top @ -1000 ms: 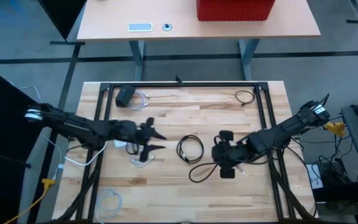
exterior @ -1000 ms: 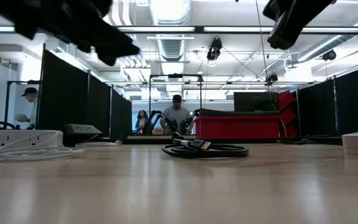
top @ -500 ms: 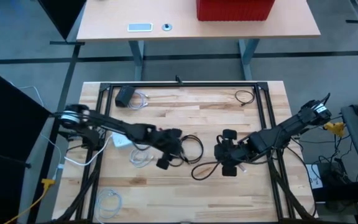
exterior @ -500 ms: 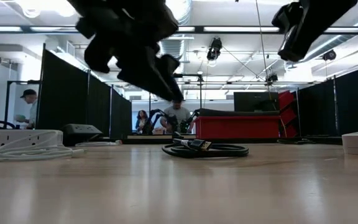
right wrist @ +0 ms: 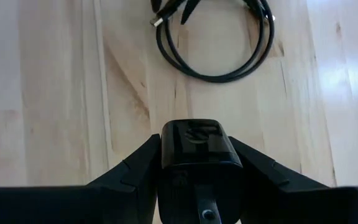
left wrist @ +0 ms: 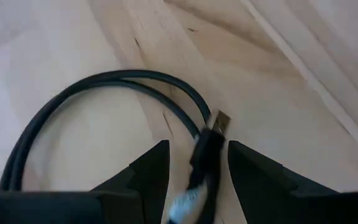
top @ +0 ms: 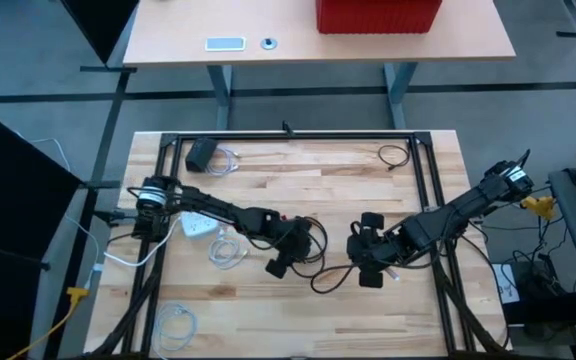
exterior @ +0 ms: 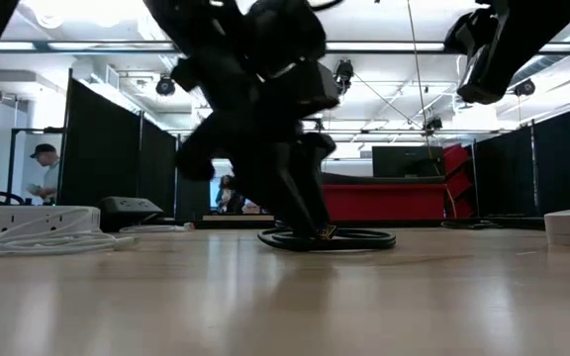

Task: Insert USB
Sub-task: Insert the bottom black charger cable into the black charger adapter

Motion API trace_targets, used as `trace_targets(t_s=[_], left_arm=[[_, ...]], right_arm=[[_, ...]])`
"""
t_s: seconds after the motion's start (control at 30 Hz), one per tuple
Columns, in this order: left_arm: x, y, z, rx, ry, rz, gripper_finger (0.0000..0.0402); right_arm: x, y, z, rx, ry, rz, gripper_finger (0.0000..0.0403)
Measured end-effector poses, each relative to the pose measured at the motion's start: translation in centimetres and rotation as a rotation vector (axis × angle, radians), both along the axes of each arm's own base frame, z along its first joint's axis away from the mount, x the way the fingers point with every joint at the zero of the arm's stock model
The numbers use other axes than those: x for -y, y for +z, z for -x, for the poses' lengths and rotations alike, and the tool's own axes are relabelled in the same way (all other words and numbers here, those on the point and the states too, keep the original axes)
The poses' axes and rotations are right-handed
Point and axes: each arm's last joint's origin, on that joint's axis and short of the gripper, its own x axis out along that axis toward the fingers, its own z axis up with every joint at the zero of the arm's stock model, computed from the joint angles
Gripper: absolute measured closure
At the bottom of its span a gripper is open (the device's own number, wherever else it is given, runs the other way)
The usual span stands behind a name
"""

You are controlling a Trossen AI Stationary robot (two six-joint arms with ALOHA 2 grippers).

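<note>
A black USB cable [top: 310, 238] lies coiled on the wooden table's middle. Its plug [left wrist: 207, 149] has a metal tip [left wrist: 221, 121] and rests on top of the coil, off the wood. My left gripper [left wrist: 196, 152] is low over the coil, open, with one finger on either side of the plug and a gap showing at both. My right gripper [right wrist: 197, 140] hangs above the table to the coil's right [top: 368, 252], shut on a black adapter block [right wrist: 197, 146]. My right gripper pinches the black adapter block by its two opposite sides [right wrist: 166, 149] between its two fingers. The fingers slant down from the table's right side. The block is lifted clear of the table, and a black cord [top: 330, 280] trails from it onto the wood.
A white power strip [top: 196, 226] and a white cable coil [top: 228, 250] lie left of the USB cable, with another white coil [top: 176, 322] near the front left. At the far edge sit a black adapter [top: 203, 153] and a small black coil [top: 395, 155]. Black frame rails [top: 298, 136] border the table.
My left gripper has swept from the table's left toward its middle and dropped down to the coiled USB cable, ending astride its plug. My right gripper with the adapter block has stayed about where it was.
</note>
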Motion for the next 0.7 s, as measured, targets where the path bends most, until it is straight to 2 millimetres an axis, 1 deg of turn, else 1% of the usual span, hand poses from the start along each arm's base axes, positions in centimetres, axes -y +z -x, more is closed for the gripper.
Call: trace_targets(t_s=[0.1, 0.3, 0.4, 0.57, 0.7], left_arm=[[0.0, -0.6, -0.1, -0.038, 0.001, -0.005, 0.0263], [-0.1, -0.3, 0.0, -0.050, 0.006, -0.011, 0.0285], [-0.1, -0.2, 0.0, -0.052, 0.009, -0.014, 0.0311], [-0.2, -0.2, 0.2, -0.069, 0.042, -0.043, 0.0378], [-0.5, 0.5, 0.3, -0.050, 0.100, -0.080, 0.0380]], right_arm=[[-0.1, 0.0, 0.0, 0.002, -0.004, -0.007, 0.0257], [0.0, 0.0, 0.0, -0.002, -0.003, -0.005, 0.0257], [0.0, 0.0, 0.0, -0.002, 0.002, -0.003, 0.0257], [0.0, 0.0, 0.0, -0.002, 0.004, -0.003, 0.0257], [0.0, 0.0, 0.0, -0.001, 0.016, 0.005, 0.0257]])
